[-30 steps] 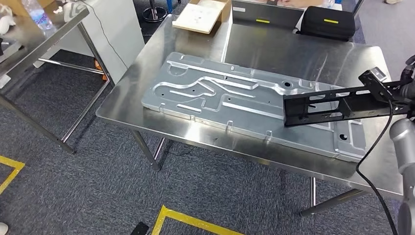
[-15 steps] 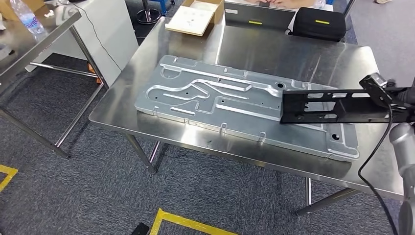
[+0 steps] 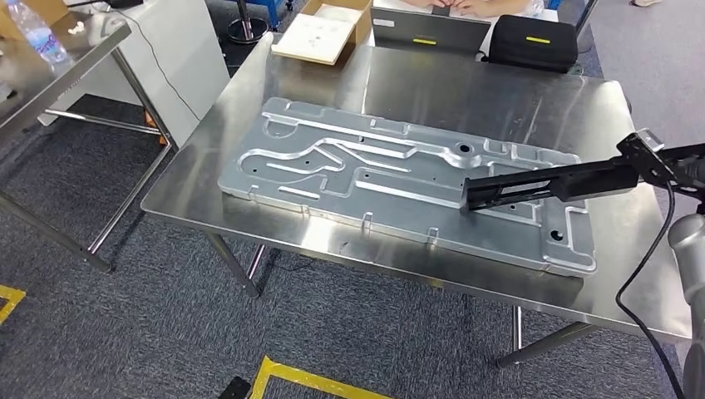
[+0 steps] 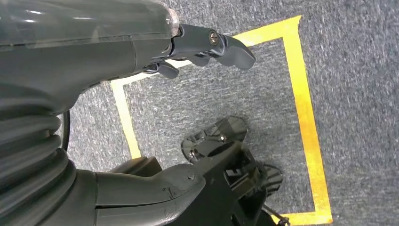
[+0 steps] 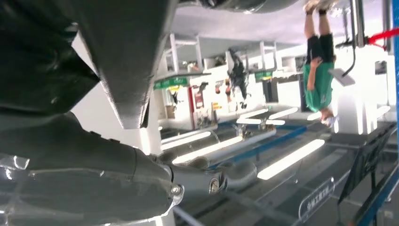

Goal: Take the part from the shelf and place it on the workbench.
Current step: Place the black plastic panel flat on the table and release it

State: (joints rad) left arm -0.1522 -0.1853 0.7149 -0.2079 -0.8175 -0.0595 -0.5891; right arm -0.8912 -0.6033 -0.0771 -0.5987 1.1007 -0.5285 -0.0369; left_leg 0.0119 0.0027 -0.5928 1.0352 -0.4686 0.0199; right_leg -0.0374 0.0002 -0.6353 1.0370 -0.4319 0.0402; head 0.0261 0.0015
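Black part (image 3: 540, 184) lengthwise across workbench (image 3: 499, 91), grasped by right robot hand (image 3: 677, 162).

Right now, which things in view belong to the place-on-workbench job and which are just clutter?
Job:
black bracket part, held by the right hand
steel workbench
stamped metal panel under the part's free end

Lying about:
cardboard box
black case
laptop
water bottle on the side table
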